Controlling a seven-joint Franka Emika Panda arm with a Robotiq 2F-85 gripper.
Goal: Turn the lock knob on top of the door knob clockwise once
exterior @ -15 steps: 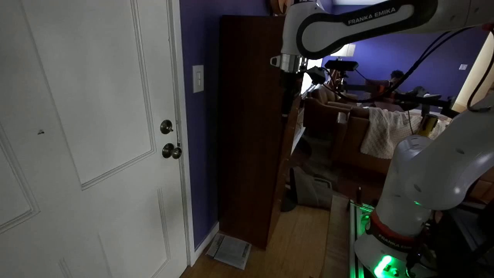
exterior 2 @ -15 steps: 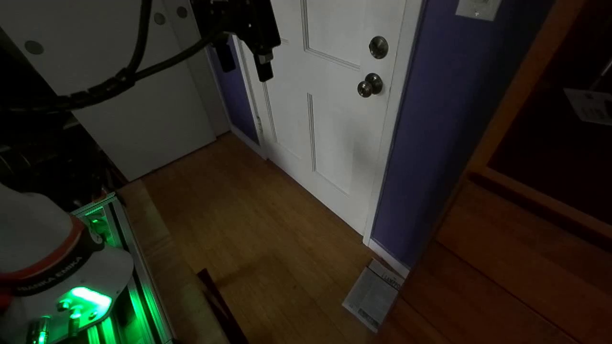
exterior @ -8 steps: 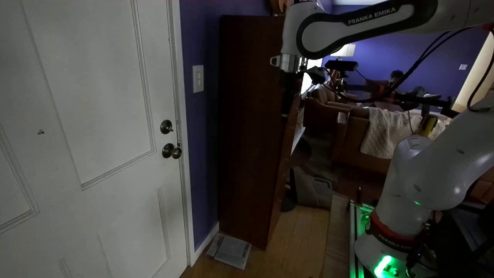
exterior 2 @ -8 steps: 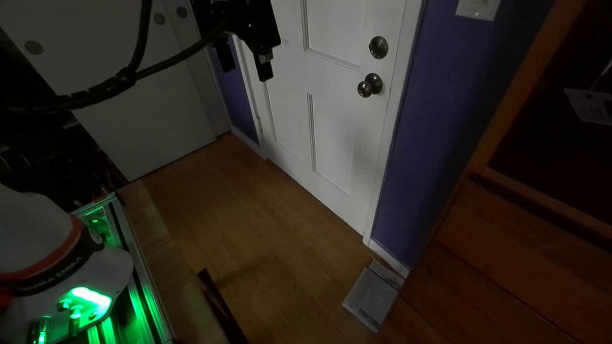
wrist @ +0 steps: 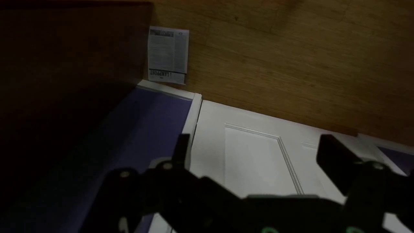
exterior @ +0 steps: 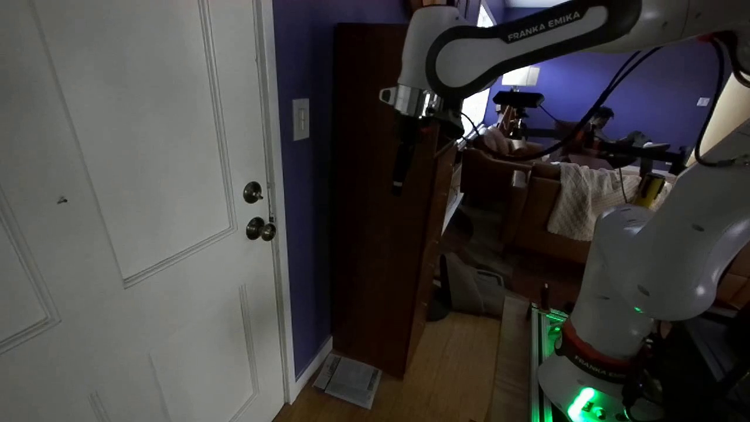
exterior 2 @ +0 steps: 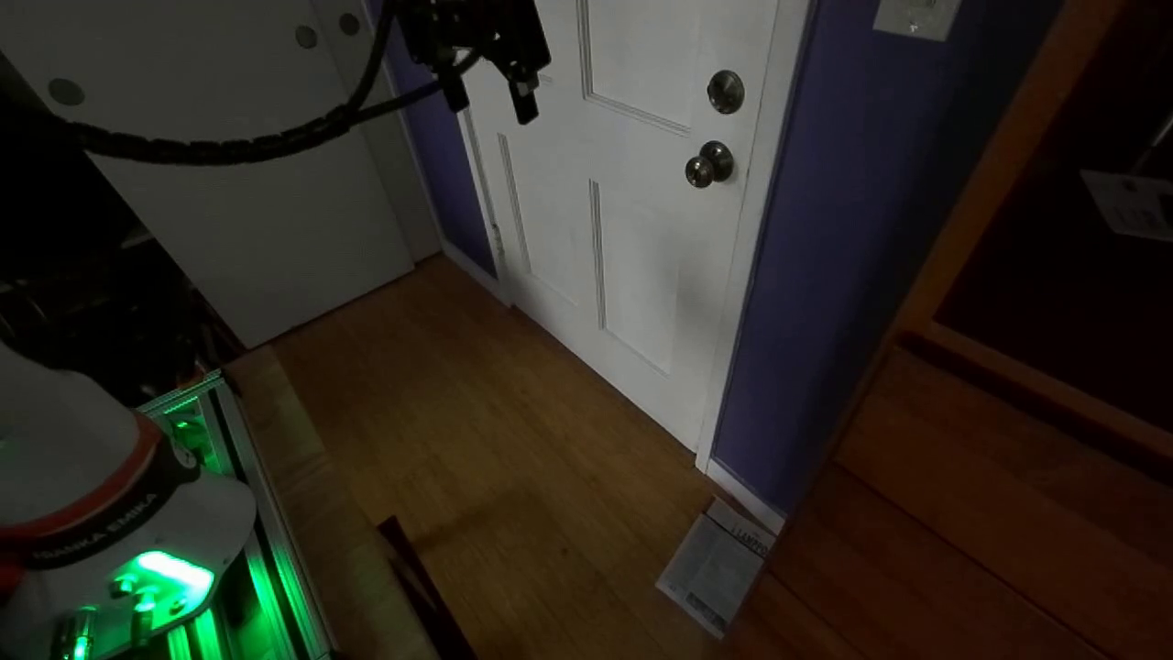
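The robot arm had swung toward the door knob since half a second earlier, carrying the gripper with it, while the knob itself had stayed put. From left to right in an exterior view, the white door stretched away to the left of the door knob, and the lock knob sat just above the door knob, as it did in both exterior views. A switch plate was higher than the door knob and to its right, with purple wall beside it. Farther right of the knob came a newspaper, well below it on the floor, then a tall, dark wooden cabinet. The gripper hung to the right of the door knob, somewhat higher and well apart from it, its fingers spread wide and pointing downward. Farthest right, and lower than the knob, the arm's base showed a green light.
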